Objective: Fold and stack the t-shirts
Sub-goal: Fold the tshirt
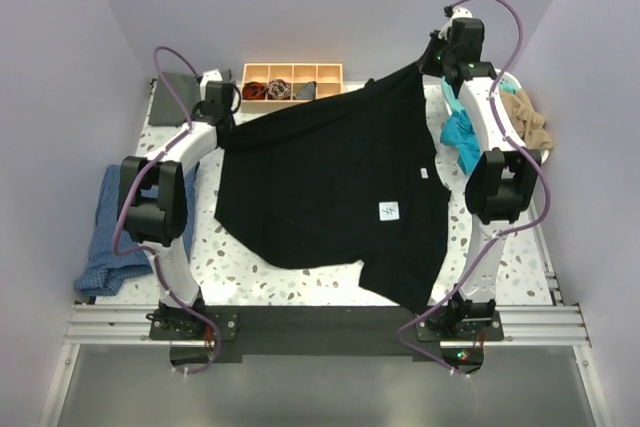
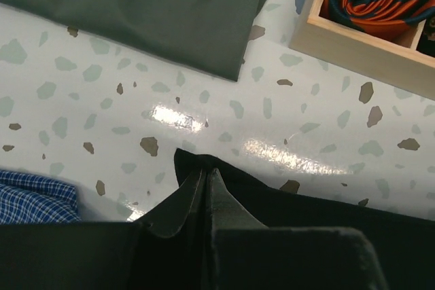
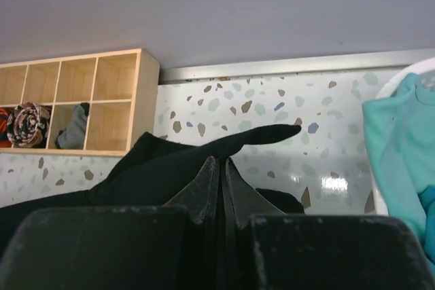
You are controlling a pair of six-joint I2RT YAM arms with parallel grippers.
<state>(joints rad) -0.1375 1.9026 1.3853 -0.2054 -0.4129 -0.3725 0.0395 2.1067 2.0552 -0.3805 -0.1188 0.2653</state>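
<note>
A large black t-shirt point(image 1: 330, 177) with a small white tag point(image 1: 390, 210) is stretched across the table between both arms. My left gripper point(image 1: 228, 117) is shut on its far left corner; in the left wrist view the fingers point(image 2: 206, 171) pinch black cloth point(image 2: 306, 202) just above the table. At the back right, my right gripper point(image 1: 425, 65) is shut on the other far corner, which it holds raised. In the right wrist view the fabric point(image 3: 170, 161) pokes out past its tips point(image 3: 222, 159). A dark grey-green t-shirt point(image 1: 175, 84) point(image 2: 149, 11) lies flat at the back left. Teal point(image 1: 462, 137) point(image 3: 401, 147) and tan point(image 1: 530, 122) t-shirts are heaped on the right.
A wooden compartment box point(image 1: 292, 82) point(image 2: 353, 52) point(image 3: 75, 100) holding rolled cloth pieces stands at the back centre. A blue checked cloth point(image 1: 110, 237) point(image 2: 30, 198) lies folded at the table's left edge. Walls enclose the left, back and right sides.
</note>
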